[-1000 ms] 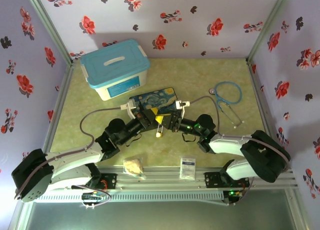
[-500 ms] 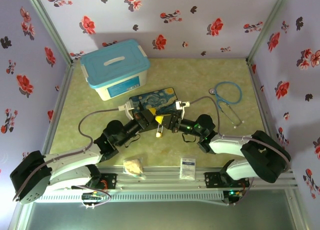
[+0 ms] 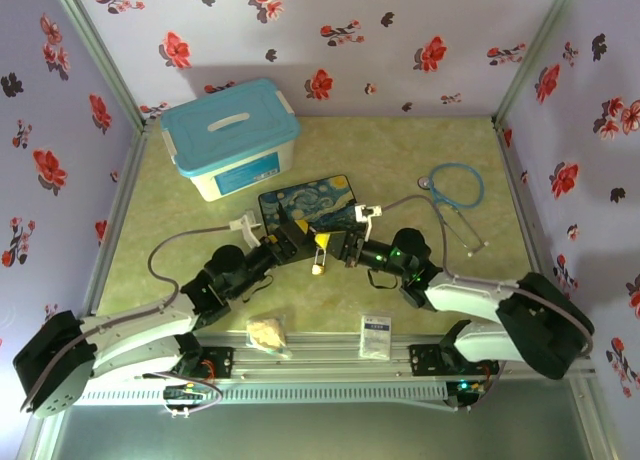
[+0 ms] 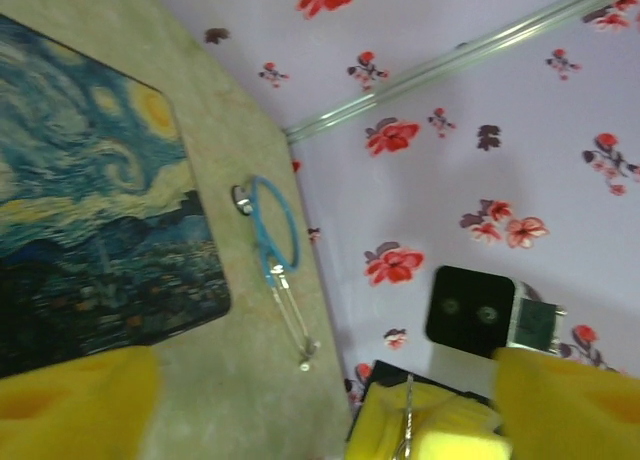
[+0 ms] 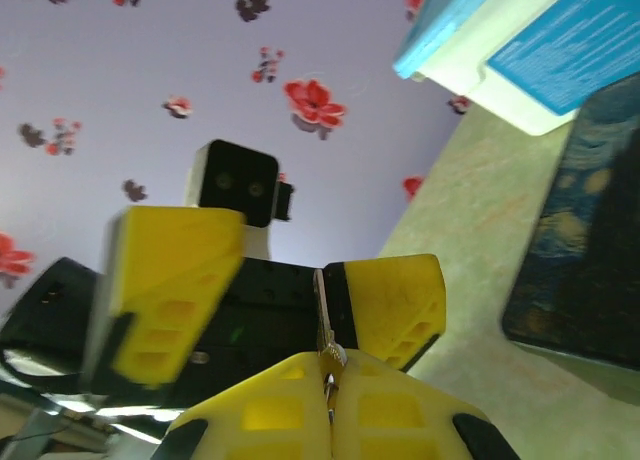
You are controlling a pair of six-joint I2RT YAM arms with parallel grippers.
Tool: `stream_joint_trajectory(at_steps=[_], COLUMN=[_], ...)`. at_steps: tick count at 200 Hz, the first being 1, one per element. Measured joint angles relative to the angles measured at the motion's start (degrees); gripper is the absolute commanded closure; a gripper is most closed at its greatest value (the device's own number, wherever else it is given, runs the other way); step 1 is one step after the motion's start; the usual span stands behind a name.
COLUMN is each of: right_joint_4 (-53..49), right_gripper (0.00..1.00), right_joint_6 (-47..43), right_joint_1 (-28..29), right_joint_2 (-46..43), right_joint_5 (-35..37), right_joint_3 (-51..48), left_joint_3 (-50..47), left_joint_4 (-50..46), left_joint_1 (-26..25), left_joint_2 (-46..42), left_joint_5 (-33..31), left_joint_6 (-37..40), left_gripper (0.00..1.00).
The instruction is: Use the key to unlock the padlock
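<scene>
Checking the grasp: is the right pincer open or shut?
The right pincer is shut on the key: its yellow fingers press together, the thin key sticking out between them.

The fingers (image 5: pixel 260 415) of my right gripper (image 5: pixel 328 375) are showing as matt yellow plastic, moulded with shallow pockets. The key (image 5: pixel 321 305) is reading as thin bare metal, dull grey. The tin box (image 4: pixel 90 230) is looking smooth, printed and faintly sheened. The table (image 4: pixel 250 360) is looking matt and mottled. The stethoscope (image 4: pixel 272 225) is showing smooth blue rubbery tubing. The storage box (image 3: pixel 235 140) is showing glossy plastic.
</scene>
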Motion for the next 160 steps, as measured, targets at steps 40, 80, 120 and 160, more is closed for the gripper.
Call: stream_joint_trajectory(at_steps=[40,80,120,160], right_joint_4=[-30.49,-47.63,-54.80,-57.86], right_gripper=[1.00,1.00,1.00,1.00], right_joint_6=[-9.86,-14.49,-15.80,-17.05], right_joint_1=[-0.09,-1.73,-1.99,-1.99], right_joint_2=[-6.80,-8.35,-9.92,-11.56], right_joint_5=[10.45,17.20,20.11,20.59], right_joint_3=[5.70,7.39,6.21,5.40], left_joint_3=[12.33,18.14,17.03,17.09], left_joint_4=[-23.37,-29.29,-30.84,-30.80], left_joint_1=[0.00,-0.24,-0.46,-0.39], left_joint_2=[2.62,14.08,19.69,26.56], left_joint_5=[-0.94,6.08,9.99,11.45], left_joint_6=[6.67,14.19,17.44,21.27], left_gripper=[0.01,0.16,0.22,0.18])
